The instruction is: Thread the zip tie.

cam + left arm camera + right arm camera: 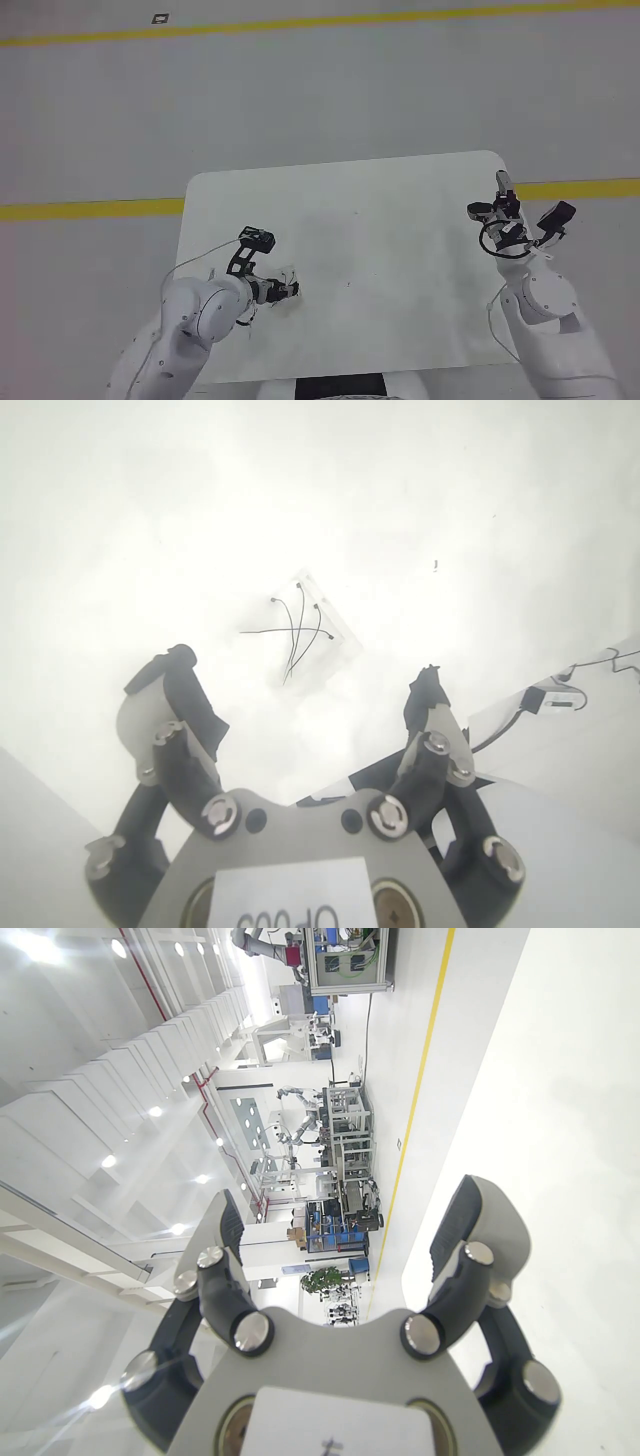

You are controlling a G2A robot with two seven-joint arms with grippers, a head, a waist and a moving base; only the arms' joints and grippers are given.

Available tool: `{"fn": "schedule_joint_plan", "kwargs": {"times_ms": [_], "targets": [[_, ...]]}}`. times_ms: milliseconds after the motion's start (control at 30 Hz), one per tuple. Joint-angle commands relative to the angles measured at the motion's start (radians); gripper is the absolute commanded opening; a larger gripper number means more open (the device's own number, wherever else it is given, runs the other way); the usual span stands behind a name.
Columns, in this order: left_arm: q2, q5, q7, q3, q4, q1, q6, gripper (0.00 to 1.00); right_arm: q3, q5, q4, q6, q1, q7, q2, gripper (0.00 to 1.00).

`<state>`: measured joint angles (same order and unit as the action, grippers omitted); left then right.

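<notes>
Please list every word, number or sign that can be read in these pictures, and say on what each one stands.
The left label on the left gripper: print upside down and cut off, not readable.
The right label on the right gripper: only a fragment shows.
The floor marker: too small to read.
The zip ties and the table: no text.

Left arm (200, 310): bent at the elbow, forearm turned in toward the middle of the desk (400, 250).
Left gripper (302, 670): low over the desk's near left part, tilted down, jaws wide apart with nothing between them.
Right arm (545, 300): reaches forward along the desk's right edge.
Right gripper (345, 1203): raised, aimed away from the robot and roughly level, jaws wide apart with nothing between them.
</notes>
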<state>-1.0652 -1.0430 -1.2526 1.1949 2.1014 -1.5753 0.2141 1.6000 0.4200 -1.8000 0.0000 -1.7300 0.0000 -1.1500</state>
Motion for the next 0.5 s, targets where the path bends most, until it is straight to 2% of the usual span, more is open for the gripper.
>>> {"fn": "schedule_joint_plan", "kwargs": {"times_ms": [0,33,333,400,467], "targets": [[-0.003,-0.046,-0.039,-0.034,-0.008,0.031,0.041,1.00,0.000,0.000,0.000,0.000,0.000,0.000,0.000,1.00],[-0.005,-0.053,-0.041,-0.040,-0.009,0.038,0.056,1.00,0.000,0.000,0.000,0.000,0.000,0.000,0.000,1.00],[-0.005,-0.054,-0.040,-0.039,-0.017,0.037,0.060,1.00,0.000,0.000,0.000,0.000,0.000,0.000,0.000,1.00],[-0.006,-0.070,-0.036,-0.050,-0.035,0.041,0.072,1.00,0.000,0.000,0.000,0.000,0.000,0.000,0.000,1.00],[-0.008,-0.097,-0.073,-0.068,-0.044,0.056,0.102,1.00,0.000,0.000,0.000,0.000,0.000,0.000,0.000,1.00]]}}
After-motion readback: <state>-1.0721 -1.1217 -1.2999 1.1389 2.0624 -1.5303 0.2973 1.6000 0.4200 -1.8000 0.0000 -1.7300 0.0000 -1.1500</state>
